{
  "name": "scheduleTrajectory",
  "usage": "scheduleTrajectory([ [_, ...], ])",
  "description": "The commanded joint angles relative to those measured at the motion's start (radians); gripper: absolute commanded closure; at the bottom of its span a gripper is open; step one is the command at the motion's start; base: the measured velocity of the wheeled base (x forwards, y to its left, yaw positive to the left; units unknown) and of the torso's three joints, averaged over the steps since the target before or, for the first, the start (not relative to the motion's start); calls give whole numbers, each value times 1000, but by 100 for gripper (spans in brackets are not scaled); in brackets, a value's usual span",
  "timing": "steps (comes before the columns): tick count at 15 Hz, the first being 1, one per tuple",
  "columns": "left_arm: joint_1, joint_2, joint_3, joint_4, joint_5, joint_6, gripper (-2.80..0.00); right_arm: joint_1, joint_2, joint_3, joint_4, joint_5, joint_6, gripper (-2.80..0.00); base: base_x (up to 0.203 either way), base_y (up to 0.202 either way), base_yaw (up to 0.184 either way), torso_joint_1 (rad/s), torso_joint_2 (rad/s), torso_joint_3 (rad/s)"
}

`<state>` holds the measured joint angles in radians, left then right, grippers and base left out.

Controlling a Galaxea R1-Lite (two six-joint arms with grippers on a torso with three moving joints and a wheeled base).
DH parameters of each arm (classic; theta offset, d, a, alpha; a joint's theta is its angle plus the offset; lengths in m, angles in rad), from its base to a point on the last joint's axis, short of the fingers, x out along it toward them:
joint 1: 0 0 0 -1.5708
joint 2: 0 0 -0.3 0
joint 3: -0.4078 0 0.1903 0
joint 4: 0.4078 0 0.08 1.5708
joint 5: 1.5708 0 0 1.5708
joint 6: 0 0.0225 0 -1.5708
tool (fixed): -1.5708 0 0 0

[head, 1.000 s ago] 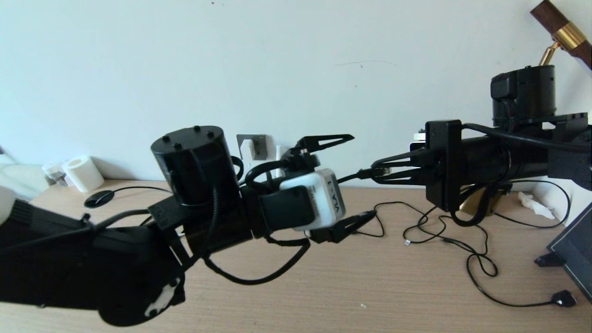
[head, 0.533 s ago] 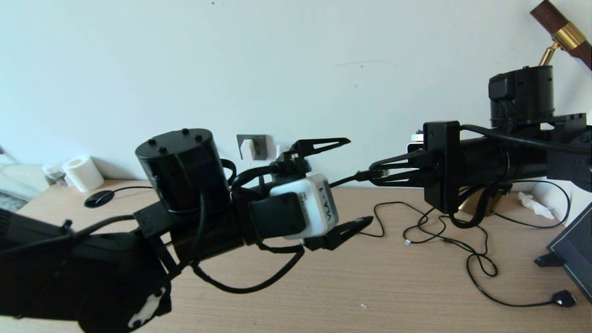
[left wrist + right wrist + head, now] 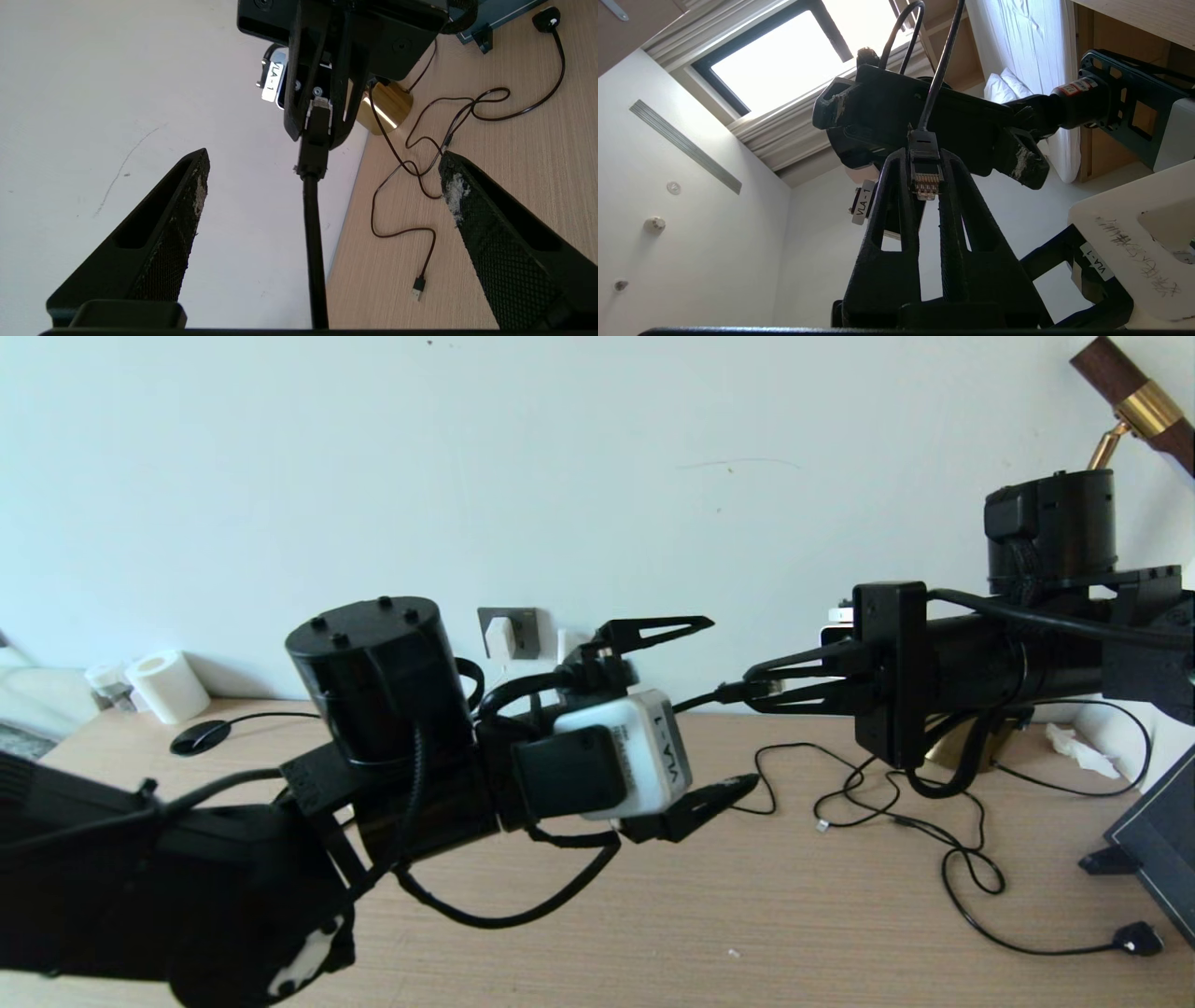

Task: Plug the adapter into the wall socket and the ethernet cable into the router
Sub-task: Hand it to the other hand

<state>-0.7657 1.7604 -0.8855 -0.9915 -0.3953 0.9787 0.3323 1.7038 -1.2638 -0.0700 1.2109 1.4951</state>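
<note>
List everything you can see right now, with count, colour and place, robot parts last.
ethernet cable: 1, black, plug clamped in the right gripper, cord running left
adapter: 1, white, sitting in the wall socket
wall socket: 1, dark grey, on the wall above the desk
thin cables: several, black, loose on the desk at right
paper roll: 1, white, desk's far left
mouse: 1, black, near the roll
brass base: 1, gold, by the wall
desk: 1, light wood
left gripper: 1, black, open, centre, around the cord
right gripper: 1, black, shut, right of centre
</note>
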Motion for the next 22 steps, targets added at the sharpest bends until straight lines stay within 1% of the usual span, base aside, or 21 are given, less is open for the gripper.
scheduleTrajectory([
  [1,0,14,-3,-6,-2,5,-280,1,-1,2,-1,7,8,0,0,0,0,0,0,0],
  [4,0,16,-13,-6,-2,5,-280,1,0,9,-1,7,-3,0,0,0,0,0,0,0],
  [5,0,16,-15,-6,-2,5,0,1,0,9,-1,7,-4,0,0,0,0,0,0,0],
  [19,-15,10,-9,-7,-2,-5,0,14,0,11,-1,4,-7,0,0,0,0,0,0,0],
  [20,-15,8,-9,-7,-2,-5,0,14,-1,14,-1,2,-22,-280,0,0,0,0,0,0],
  [22,-14,4,-7,-7,-2,-6,0,14,-3,15,1,-5,-35,-280,0,0,0,0,0,0],
])
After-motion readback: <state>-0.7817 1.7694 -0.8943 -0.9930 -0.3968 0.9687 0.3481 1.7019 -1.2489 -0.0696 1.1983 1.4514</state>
